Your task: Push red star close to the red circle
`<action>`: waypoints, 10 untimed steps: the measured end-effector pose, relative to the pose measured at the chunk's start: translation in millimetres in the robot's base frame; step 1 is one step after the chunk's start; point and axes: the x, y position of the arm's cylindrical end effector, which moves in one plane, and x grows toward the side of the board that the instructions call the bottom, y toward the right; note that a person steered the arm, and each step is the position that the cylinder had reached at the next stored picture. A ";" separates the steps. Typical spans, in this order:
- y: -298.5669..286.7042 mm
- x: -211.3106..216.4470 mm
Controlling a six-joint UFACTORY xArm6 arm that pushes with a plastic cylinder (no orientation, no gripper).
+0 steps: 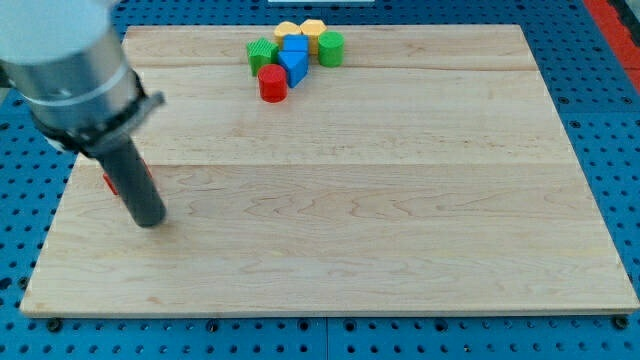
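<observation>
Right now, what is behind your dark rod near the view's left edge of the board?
A red block shows behind my rod, peeking out on both sides near my tip. It is probably the red star, but the rod covers most of it, so its shape cannot be seen.

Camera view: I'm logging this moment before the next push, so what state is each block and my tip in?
red star: mostly hidden behind the rod, at the view's left.
my tip: down at the board, just right of and below the red star.
red circle: upright, at the cluster's lower edge, far from the star.
blue blocks: packed in the cluster.
green blocks: flanking the cluster.
yellow blocks: at its top.
</observation>
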 end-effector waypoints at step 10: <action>66.5 -158.3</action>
